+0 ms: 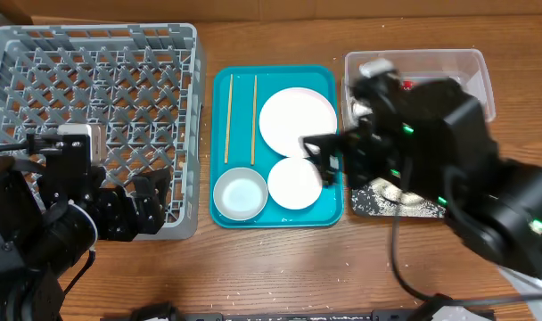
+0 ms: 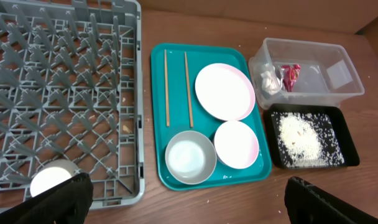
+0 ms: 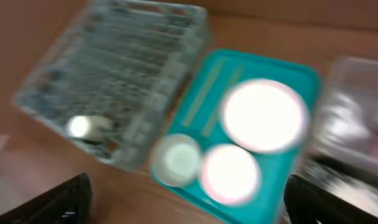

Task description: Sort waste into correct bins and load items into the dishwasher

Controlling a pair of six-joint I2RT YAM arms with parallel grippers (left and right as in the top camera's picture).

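The grey rack (image 1: pixel 93 89) holds a white cup (image 2: pixel 52 180) at its near corner. On the teal tray (image 1: pixel 241 125) lie two chopsticks (image 2: pixel 166 87), a large plate (image 1: pixel 298 120), a small plate (image 1: pixel 293 183) and a pale grey bowl (image 1: pixel 240 194). The clear tub (image 2: pixel 354 81) holds the red wrapper (image 2: pixel 293 74) and the white tissue (image 2: pixel 268 78). The black tray (image 2: pixel 350 146) holds rice grains (image 2: pixel 301 138). My left gripper (image 2: pixel 189 205) is open and empty by the rack's front edge. My right gripper (image 1: pixel 323 159) is open and empty over the teal tray's right edge; its own view is blurred.
The right arm (image 1: pixel 431 134) covers much of the tub and the black tray from overhead. A few loose grains lie on the wooden table (image 2: pixel 239 199) in front of the teal tray.
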